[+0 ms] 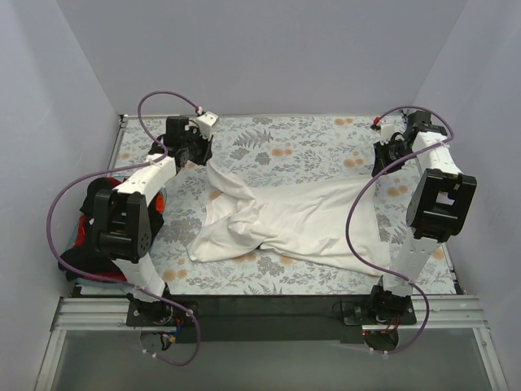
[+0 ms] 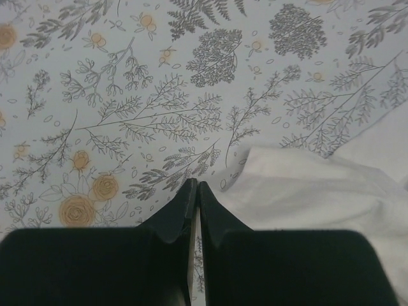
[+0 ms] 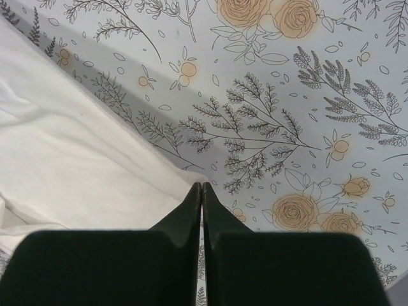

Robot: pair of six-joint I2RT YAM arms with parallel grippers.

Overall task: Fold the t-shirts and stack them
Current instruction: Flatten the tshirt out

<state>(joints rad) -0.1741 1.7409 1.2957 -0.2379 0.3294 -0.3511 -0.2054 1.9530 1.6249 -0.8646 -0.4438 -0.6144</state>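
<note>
Left claw (image 2: 196,185) closed, fingers pressed together on a pale sliver of cloth; left arm reaches to the counter's (image 1: 309,137) far-left area, elbow bent over the left edge. Black and red t-shirts (image 1: 80,236) heaped at that left edge, under the elbow. Off-white t-shirt (image 1: 301,224) lies rumpled across mid-counter, one corner at each claw. Bare patterned cloth along the far side. Right claw (image 3: 201,185) closed at the shirt's edge, cloth between fingertips; right arm extended to the far-right corner, near the side wall.

off-white t-shirt (image 1: 293,224) rumpled at centre, red and black shirts (image 1: 80,239) heaped left
</note>
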